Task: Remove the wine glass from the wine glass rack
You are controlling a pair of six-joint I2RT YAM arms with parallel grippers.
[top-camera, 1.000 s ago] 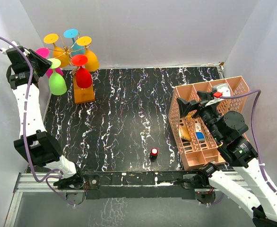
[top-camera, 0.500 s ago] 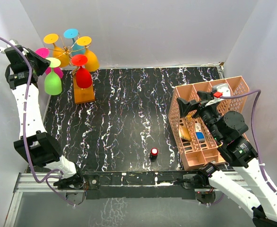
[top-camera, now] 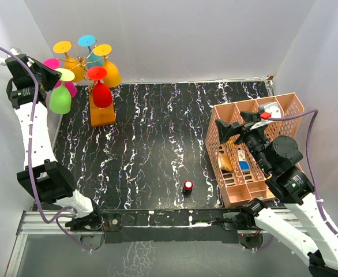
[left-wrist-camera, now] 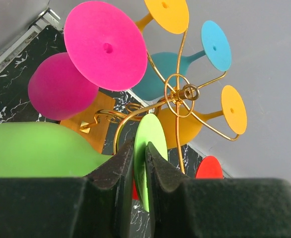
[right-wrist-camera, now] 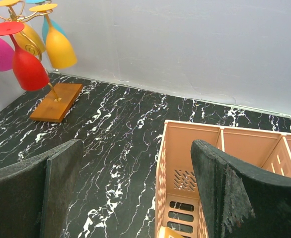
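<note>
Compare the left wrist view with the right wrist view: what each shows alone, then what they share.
Left wrist only: the left fingers pinching the green wine glass near its foot. Right wrist only: the right fingers spread wide above the pink basket. Both: the wine glass rack, the red glass hanging on it and the black table.

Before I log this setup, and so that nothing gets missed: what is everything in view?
green wine glass: one, green, left of the rack, foot between the left fingers
hanging wine glasses: five; magenta, teal, red, two orange; on the rack
wine glass rack: one, gold wire on orange-brown base, far left
basket: one, salmon-pink, right side, small items inside
small object: one, red and black, near middle
table: one, black, white veins
left gripper: closed on the green glass
right gripper: open, over the basket
</note>
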